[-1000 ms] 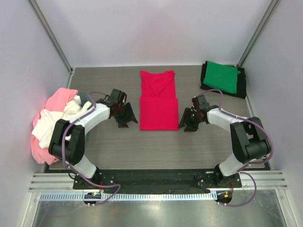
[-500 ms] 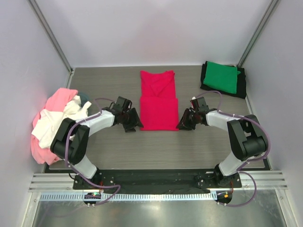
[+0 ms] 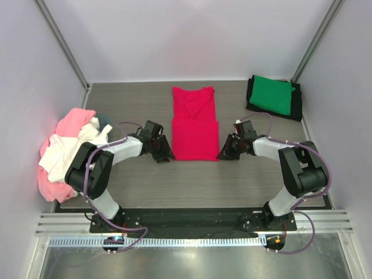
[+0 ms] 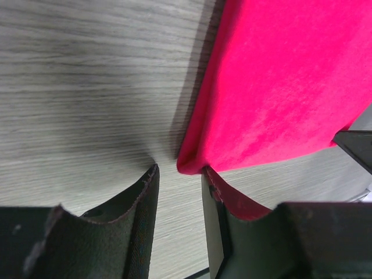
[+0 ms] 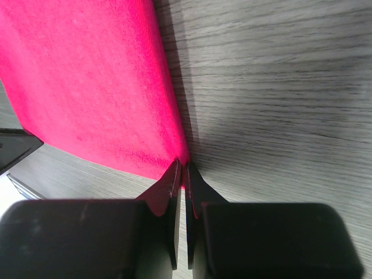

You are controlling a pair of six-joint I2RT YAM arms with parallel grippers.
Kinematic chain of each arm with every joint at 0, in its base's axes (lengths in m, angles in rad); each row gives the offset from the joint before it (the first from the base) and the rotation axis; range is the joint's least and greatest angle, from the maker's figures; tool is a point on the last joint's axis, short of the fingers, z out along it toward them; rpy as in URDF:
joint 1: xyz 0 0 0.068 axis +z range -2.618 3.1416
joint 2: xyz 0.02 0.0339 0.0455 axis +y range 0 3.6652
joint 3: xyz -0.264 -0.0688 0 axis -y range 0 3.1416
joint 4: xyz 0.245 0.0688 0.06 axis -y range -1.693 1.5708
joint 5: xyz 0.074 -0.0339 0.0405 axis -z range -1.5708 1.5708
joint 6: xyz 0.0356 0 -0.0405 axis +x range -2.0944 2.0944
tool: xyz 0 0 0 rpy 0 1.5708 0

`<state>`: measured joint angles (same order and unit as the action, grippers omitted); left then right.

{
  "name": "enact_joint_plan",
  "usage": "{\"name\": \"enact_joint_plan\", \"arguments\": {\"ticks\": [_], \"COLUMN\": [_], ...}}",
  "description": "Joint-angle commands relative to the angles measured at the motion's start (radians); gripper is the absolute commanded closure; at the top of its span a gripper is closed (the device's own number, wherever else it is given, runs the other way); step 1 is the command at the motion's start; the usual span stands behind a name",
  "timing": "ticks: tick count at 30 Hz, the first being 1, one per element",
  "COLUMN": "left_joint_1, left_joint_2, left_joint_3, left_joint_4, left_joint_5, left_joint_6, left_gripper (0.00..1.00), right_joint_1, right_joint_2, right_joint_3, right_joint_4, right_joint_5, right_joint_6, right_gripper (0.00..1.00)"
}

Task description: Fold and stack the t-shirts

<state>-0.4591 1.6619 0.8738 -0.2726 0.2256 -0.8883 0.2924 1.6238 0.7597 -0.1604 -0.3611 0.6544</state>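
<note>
A: Counter carries the crimson t-shirt at centre frame in the top view, part-folded. The pink and white heap sits at the left edge. The green t-shirt lies on the black t-shirt, upper right.

B: Risk?

A: Uneven grip, likely. Right pincer is pressed together on the shirt's lower-right hem corner. Left pincer is spread. The lower-left corner sits only at its mouth, lapping one finger. If both lift now, one side rises alone, so the fold skews and the layers slide.

B: Anything else?

A: Right bite is at the very edge, so the thin hem could pull out. Can't tell if it holds every layer.

B: Pose?

A: Left arm and right arm are both low, reaching inward and mirrored. Wrists are tipped down, with the tips at the counter on either side of the shirt's lower edge.
</note>
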Motion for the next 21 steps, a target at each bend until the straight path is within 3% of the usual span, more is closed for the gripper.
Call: {"name": "enact_joint_plan", "arguments": {"ticks": [1, 6, 13, 21], "left_joint_1": [-0.009, -0.013, -0.015, -0.094], "left_joint_2": [0.032, 0.044, 0.068, -0.100], "left_joint_3": [-0.013, -0.019, -0.019, -0.048], "left_joint_4": [0.042, 0.055, 0.072, -0.012], "left_joint_5": [-0.022, -0.017, -0.006, -0.035], "left_joint_6": [-0.001, 0.000, -0.008, -0.052], "left_gripper": [0.64, 0.68, 1.00, 1.00], "right_joint_1": [0.001, 0.001, -0.001, 0.001], "right_joint_2": [0.010, 0.022, 0.028, -0.148], "right_joint_3": [-0.013, -0.016, -0.033, -0.089], "right_joint_4": [-0.002, 0.002, 0.015, -0.077], "right_joint_5": [0.007, 0.008, -0.006, -0.032], "right_joint_6": [-0.001, -0.004, -0.001, 0.004], "right_gripper": [0.91, 0.93, 0.99, 0.99]}}
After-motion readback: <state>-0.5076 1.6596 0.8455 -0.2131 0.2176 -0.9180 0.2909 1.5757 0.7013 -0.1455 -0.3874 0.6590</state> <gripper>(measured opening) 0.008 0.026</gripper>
